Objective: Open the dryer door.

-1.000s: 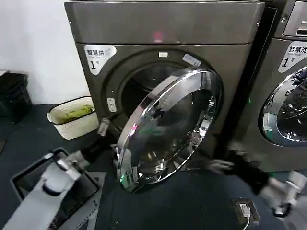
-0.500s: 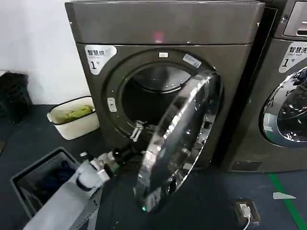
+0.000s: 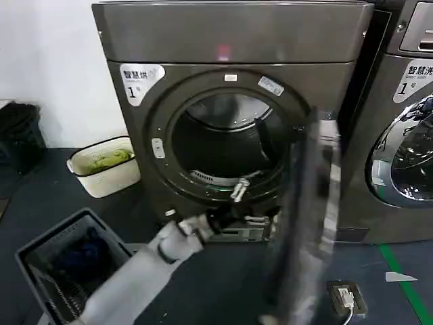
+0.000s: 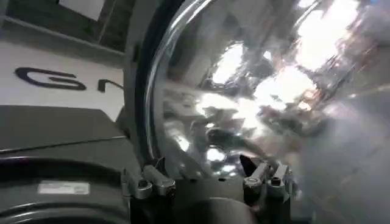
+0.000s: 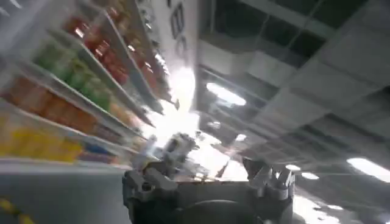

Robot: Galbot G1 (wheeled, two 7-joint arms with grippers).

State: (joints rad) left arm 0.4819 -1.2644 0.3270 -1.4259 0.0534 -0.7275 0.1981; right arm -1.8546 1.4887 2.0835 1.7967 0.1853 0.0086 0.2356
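Left gripper: we have it reaching low in front of the drum mouth, at about 5 o'clock on the opening; in the left wrist view the fingers stand apart with nothing between them, right up against the shiny chrome ring.
Right gripper: idle, tilted up toward a ceiling and shelves; fingers spread, empty.
Dryer door: swung wide on its right-side hinge, edge-on to us and motion-blurred, at 3 to 5 o'clock of the opening.
Drum: fully exposed, dark inside.
Around: a laundry basket at our 8 o'clock, a white tub at 9, the second machine at 3.
Step in hand: we judge it mid-swing, door still being pushed open.
Next move: likely keep the left arm following the door, pushing it further open to the right.
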